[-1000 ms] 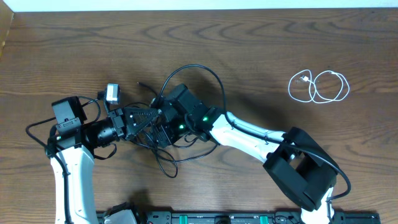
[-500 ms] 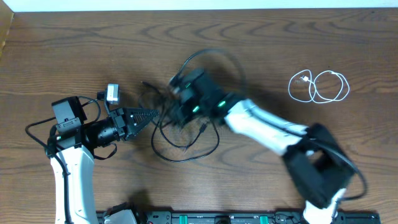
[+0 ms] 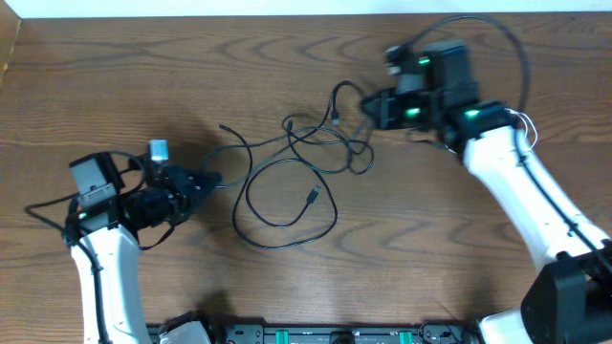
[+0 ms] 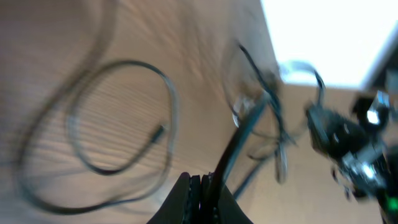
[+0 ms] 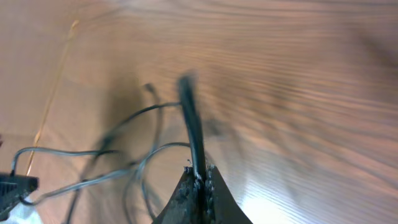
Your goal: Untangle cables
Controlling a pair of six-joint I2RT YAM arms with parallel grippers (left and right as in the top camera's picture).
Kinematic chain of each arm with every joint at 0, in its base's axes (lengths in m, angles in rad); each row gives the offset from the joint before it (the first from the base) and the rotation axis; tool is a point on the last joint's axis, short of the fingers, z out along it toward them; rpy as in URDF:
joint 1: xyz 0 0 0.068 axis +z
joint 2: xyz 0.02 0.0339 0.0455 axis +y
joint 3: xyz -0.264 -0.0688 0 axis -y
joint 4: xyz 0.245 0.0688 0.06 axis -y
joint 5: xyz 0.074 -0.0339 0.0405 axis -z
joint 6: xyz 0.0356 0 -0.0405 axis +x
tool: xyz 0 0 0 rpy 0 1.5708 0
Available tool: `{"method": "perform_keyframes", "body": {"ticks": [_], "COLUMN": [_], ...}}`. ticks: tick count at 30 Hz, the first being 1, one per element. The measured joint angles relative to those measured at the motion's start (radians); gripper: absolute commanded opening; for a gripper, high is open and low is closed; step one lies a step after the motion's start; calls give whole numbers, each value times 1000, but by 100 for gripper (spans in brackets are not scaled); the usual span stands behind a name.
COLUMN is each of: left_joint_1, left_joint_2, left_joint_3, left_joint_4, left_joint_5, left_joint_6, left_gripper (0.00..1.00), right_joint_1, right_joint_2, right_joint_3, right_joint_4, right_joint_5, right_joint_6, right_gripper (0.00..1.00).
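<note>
- The cables (image 3: 308, 143) are thin, glossy black cords lying in loose loops and a small knot mid-table, strung between both grippers.
- One rounded loop ends in a small plug (image 3: 313, 195).
- The table (image 3: 115, 76) is brown, matt wood grain.
- The left gripper (image 3: 208, 179) has pointed black fingers pressed together, pinching a cable.
- The right gripper (image 3: 367, 107) is clamped on a cable, which runs straight out from its tips.

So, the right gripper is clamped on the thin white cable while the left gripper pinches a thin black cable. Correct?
No. The right wrist view shows the right gripper clamped on a thin black cable, not the white one; the left gripper does pinch a black cable.
</note>
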Motion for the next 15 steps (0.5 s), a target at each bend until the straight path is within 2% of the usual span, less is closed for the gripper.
{"method": "perform_keyframes", "body": {"ticks": [4,15], "left_joint_1": [95,364], "left_joint_2": [0,0], "left_joint_3": [0,0], "left_joint_4": [-5,-27], "left_joint_5": [-78,-164], "left_joint_6": [-43,-68], "left_gripper": [7,8], "right_joint_1": [-133,-326], "right_joint_2": [0,0], "right_joint_3": [0,0], "right_joint_4": [-103,-204], "right_joint_5": [-21,25], "right_joint_6": [-11,-74], "right_gripper": [1,1]}}
